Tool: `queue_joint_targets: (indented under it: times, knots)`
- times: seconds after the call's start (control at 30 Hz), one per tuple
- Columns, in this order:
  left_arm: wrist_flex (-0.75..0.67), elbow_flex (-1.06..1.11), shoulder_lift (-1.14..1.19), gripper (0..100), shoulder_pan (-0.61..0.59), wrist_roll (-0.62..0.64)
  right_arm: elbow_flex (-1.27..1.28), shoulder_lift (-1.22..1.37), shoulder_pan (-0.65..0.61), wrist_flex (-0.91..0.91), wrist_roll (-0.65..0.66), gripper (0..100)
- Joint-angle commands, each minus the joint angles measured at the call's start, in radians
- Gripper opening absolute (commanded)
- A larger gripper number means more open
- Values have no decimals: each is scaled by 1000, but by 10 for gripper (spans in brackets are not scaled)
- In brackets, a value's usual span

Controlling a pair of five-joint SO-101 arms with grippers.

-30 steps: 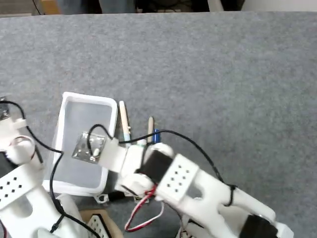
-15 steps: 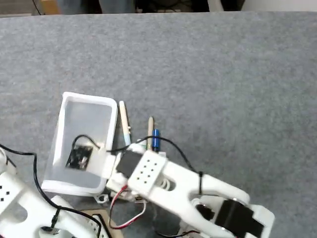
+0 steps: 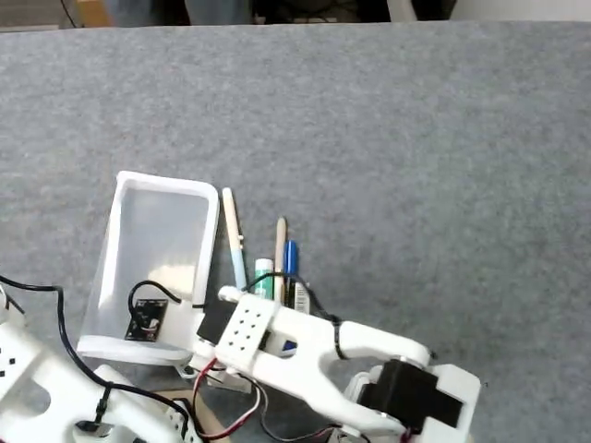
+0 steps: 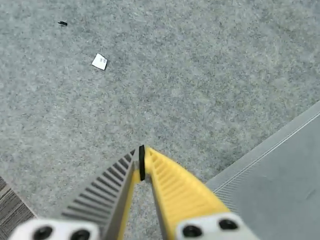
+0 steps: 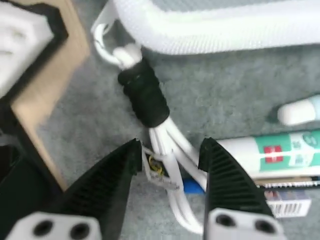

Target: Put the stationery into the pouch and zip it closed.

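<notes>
The pouch is a translucent white rectangle with a thick pale rim, lying flat at the left of the grey surface. Just beside its right edge the stationery lies in a row on the surface, all outside the pouch: a white pen, a green-and-white tube, a wooden pencil and a blue pen. The high view lays out this row from above, with the right arm over its near ends. The right wrist view gives what lies under that arm: a bundle of white cords with a black sleeve, close to the pouch's rim. The left wrist view adds a scrap of paper on the surface. The left gripper has its fingers pressed together at the tips, above the surface near a corner of the pouch. The right gripper stands apart, its jaws straddling the cords without clamping them
</notes>
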Motion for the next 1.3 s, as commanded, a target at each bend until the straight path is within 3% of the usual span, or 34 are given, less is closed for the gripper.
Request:
queue_joint_targets:
  times: [0.0, 0.23, 0.47, 0.67, 1.03, 1.27]
  knots:
    - [-18, -15, -2, 30, -10, -9, -8, 30, -9, -57, 2, 205]
    - [-12, -15, -9, 30, -10, -9, -56, 166, 17, -130, 26, 201]
    - [-11, -10, -9, 30, -12, -9, -202, 343, 61, -71, 28, 194]
    - [-14, -13, -9, 30, -12, -9, -283, 415, 117, -43, 35, 60]
    - [-12, -5, -3, 30, -1, -6, -335, 403, 239, -26, 37, 12]
    - [-17, -15, -11, 30, -1, 55, -378, 203, 308, 46, 106, 12]
